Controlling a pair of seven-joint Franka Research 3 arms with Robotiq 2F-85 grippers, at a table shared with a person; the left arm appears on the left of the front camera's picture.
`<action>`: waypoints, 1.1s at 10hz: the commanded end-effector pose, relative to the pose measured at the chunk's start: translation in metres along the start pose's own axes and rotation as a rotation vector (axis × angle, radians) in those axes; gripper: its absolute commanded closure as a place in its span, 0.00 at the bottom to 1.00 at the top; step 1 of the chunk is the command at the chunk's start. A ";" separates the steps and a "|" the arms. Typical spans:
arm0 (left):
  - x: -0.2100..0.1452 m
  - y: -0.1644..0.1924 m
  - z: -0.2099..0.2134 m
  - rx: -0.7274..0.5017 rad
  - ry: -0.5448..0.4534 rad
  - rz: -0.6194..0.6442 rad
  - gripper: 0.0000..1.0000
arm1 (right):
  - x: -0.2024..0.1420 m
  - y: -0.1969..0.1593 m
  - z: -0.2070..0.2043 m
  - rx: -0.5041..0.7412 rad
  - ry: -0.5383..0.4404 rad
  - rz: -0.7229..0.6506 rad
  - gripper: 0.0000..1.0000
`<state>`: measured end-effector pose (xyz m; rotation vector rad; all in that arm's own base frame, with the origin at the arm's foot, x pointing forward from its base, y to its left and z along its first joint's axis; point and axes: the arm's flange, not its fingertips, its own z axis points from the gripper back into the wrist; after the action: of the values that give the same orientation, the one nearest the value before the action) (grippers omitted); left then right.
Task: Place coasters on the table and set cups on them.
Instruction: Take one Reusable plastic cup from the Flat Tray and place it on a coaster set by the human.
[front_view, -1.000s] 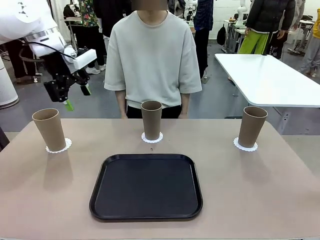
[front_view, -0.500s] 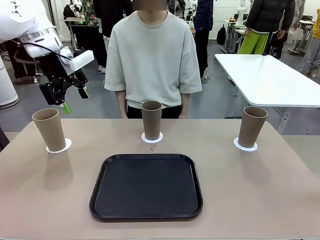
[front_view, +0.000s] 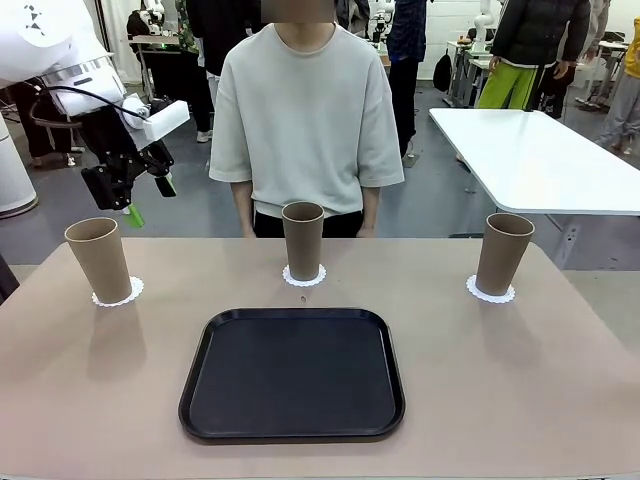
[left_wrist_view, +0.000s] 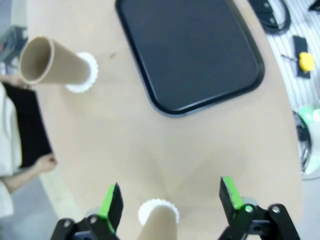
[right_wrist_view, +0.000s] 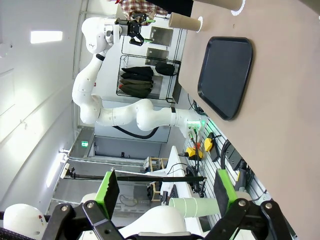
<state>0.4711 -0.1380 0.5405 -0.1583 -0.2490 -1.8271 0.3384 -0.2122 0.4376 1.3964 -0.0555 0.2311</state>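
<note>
Cups: we see three tan tapered tumblers, left cup (front_view: 100, 258), middle cup (front_view: 303, 238), right cup (front_view: 503, 251), each on a white scalloped coaster (front_view: 304, 275).
Place: mid-frame row across the counter (front_view: 90, 380), behind the black tray (front_view: 292, 372).
Axis: upright, mouths up.
Left gripper (front_view: 130, 190): upper left, jaws spread, empty.
Right gripper (right_wrist_view: 165, 192): jaws spread, empty.
Change: we find the left gripper at about the same height.

cups (front_view: 303, 239): three, tan, upright | on white coasters (front_view: 491, 291) | table (front_view: 520, 380)
</note>
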 end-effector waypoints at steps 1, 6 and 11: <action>0.009 -0.040 -0.005 0.006 0.157 0.303 0.00 | -0.001 0.002 0.000 0.005 0.001 0.000 0.00; 0.003 -0.120 0.019 0.064 0.177 0.825 0.00 | -0.001 0.002 0.000 0.005 0.001 0.000 0.00; -0.036 -0.108 0.021 -0.186 -0.269 0.895 0.00 | -0.001 0.002 0.000 0.005 0.001 0.000 0.00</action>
<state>0.3605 -0.0918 0.5498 -0.2612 -0.1126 -1.0031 0.3383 -0.2124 0.4376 1.3964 -0.0560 0.2304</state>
